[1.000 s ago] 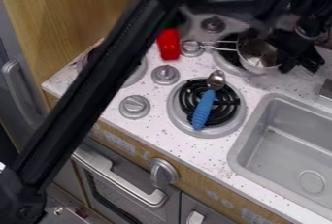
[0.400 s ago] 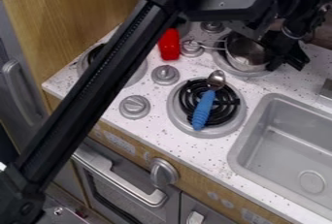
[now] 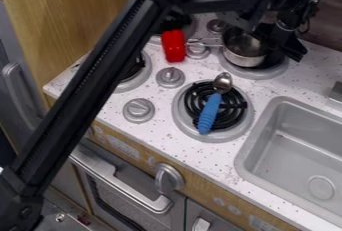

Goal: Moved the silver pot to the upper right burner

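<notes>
Black gripper [image 3: 288, 50], mine, is at R side of silver pot [image 3: 244, 50]; I can't tell if clenched or released. Pot is over upper R burner [image 3: 268, 73], hdl. pointing L. Nearer cam.: blue-hdl. spoon [image 3: 210, 112] on coil burner [image 3: 236, 106].

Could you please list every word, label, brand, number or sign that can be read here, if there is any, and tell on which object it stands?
No text can be read with certainty.
Small pale marks on the brown wooden front strip below the white speckled countertop: too small and faint to read, so I cannot tell if they are words, numbers or signs.
</notes>
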Available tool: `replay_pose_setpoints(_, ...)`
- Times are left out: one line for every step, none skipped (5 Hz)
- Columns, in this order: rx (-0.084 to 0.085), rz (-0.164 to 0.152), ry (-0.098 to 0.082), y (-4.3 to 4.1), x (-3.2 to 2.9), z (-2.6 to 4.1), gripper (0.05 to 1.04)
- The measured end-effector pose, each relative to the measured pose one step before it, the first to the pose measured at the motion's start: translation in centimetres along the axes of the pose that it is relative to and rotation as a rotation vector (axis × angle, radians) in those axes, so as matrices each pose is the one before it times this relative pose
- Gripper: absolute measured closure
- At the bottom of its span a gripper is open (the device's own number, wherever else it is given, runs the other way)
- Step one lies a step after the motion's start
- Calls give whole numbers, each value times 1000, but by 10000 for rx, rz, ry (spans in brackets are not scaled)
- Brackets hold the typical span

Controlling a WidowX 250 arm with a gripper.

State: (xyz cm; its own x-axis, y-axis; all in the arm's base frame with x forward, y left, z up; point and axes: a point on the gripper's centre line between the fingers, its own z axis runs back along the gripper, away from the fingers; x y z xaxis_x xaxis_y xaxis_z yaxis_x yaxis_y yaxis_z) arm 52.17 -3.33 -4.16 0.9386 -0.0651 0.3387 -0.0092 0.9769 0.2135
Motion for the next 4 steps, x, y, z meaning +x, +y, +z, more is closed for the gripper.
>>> replay_pose_setpoints(-263,-69,-141,12,-1231,166,560)
replay_pose_setpoints(-195,-90,-275,-46,-970,1754,250)
replay_pose_setpoints(-708,448,-609,-14,-776,3959,81)
replay_pose_setpoints(-216,484,531,520,-3056,2726,85)
